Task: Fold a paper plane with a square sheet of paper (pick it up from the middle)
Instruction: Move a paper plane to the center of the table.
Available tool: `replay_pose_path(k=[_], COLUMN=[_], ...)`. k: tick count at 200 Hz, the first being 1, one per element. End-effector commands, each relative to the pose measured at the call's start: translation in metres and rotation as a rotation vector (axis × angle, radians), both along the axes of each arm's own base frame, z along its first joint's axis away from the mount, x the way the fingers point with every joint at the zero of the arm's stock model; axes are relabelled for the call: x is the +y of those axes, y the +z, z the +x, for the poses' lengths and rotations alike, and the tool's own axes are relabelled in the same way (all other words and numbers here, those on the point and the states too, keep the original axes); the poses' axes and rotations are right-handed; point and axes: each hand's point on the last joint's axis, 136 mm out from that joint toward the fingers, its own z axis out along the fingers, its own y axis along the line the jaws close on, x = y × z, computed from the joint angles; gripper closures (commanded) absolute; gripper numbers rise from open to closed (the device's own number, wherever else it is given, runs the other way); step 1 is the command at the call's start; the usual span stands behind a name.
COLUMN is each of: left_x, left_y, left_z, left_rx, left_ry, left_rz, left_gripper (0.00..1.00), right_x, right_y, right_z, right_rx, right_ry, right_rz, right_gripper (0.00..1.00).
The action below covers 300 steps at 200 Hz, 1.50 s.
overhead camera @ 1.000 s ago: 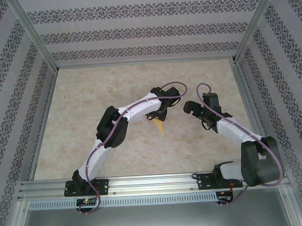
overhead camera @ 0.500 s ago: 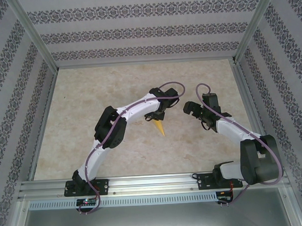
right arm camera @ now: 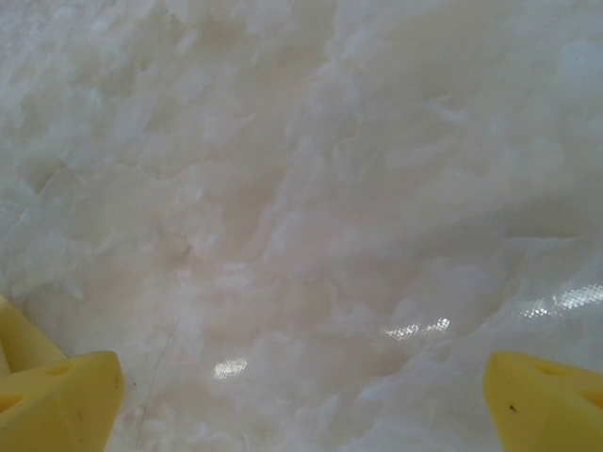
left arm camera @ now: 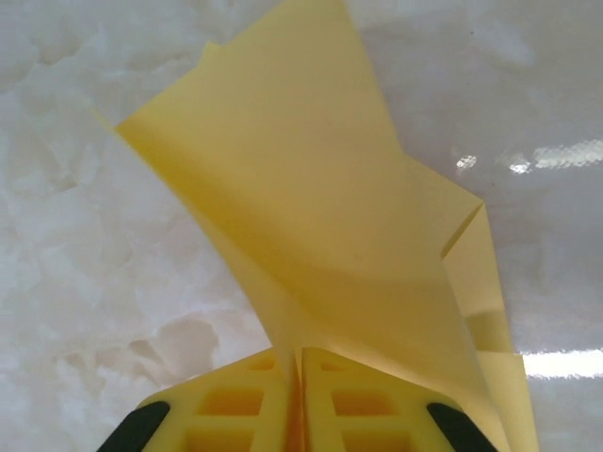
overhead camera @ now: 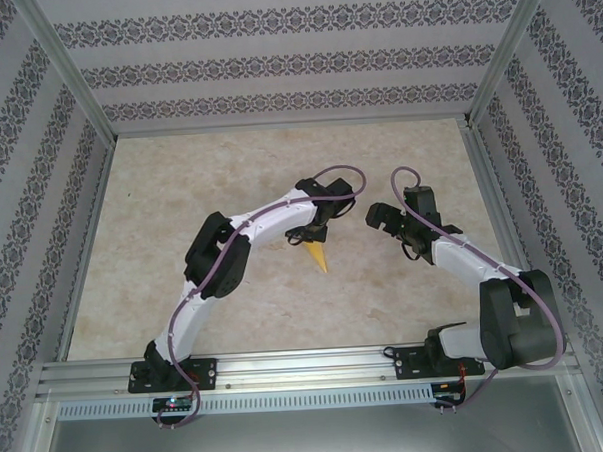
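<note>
Left gripper [left arm camera: 294,377] is pinched tight on the half-folded yellow paper plane [left arm camera: 330,235], mid-desk. From above, the plane's long axis runs from the jaws back toward the arm bases. Right gripper [overhead camera: 381,219] hovers spread wide just to its right over the marbled desk [overhead camera: 180,191], so it's well placed to help.
</note>
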Motion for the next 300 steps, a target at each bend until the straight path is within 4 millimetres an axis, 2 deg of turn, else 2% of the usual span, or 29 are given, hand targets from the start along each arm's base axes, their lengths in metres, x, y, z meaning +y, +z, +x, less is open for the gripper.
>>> replay_pose_path(k=[1,35,61,83,111,144,163,181,199,217,233,265,300], left_x=[0.002,0.001,-0.008,-0.02,-0.032,-0.036,-0.041,-0.041,-0.036,-0.025,-0.015,-0.003,0.0], left_y=[0.044,0.074,0.095,0.101,0.1,0.076,0.066,0.056,0.042,0.025,0.014,0.0,-0.005], left_z=[0.014,0.015,0.02,0.022,0.028,0.039,0.043,0.045,0.044,0.043,0.041,0.035,0.032], left_rx=[-0.111,-0.158,-0.199,-0.196,-0.164,-0.107,-0.078,-0.078,-0.063,-0.053,-0.049,-0.041,-0.034], left_ry=[0.027,-0.013,-0.071,-0.122,-0.148,-0.091,-0.043,-0.006,0.044,0.109,0.149,0.176,0.173], left_rz=[-0.077,-0.149,-0.277,-0.437,-0.647,-0.836,-0.971,-1.03,-1.058,-1.08,-1.092,-1.076,-1.071], left_gripper=[0.9,0.92,0.93,0.94,0.94,0.96,0.96,0.96,0.96,0.96,0.97,0.97,0.97], right_x=[-0.001,0.002,0.008,0.01,0.025,0.042,0.065,0.089,0.112,0.131,0.148,0.177,0.193], right_y=[0.003,0.003,0.011,0.016,0.019,0.028,0.032,0.036,0.039,0.037,0.033,0.023,0.016], right_z=[0.005,0.005,0.007,0.007,0.004,-0.004,-0.01,-0.01,-0.01,-0.009,-0.008,-0.005,-0.002], right_rx=[-0.013,-0.023,-0.057,-0.038,0.017,0.012,0.028,0.028,0.037,0.056,0.076,0.115,0.142], right_ry=[-0.018,-0.022,0.007,-0.009,0.028,0.028,0.081,0.121,0.155,0.177,0.201,0.26,0.287], right_rz=[0.019,0.043,0.073,0.117,0.191,0.243,0.247,0.263,0.275,0.283,0.288,0.268,0.244], right_gripper=[0.02,0.02,0.03,0.05,0.11,0.15,0.24,0.3,0.38,0.52,0.6,0.66,0.69])
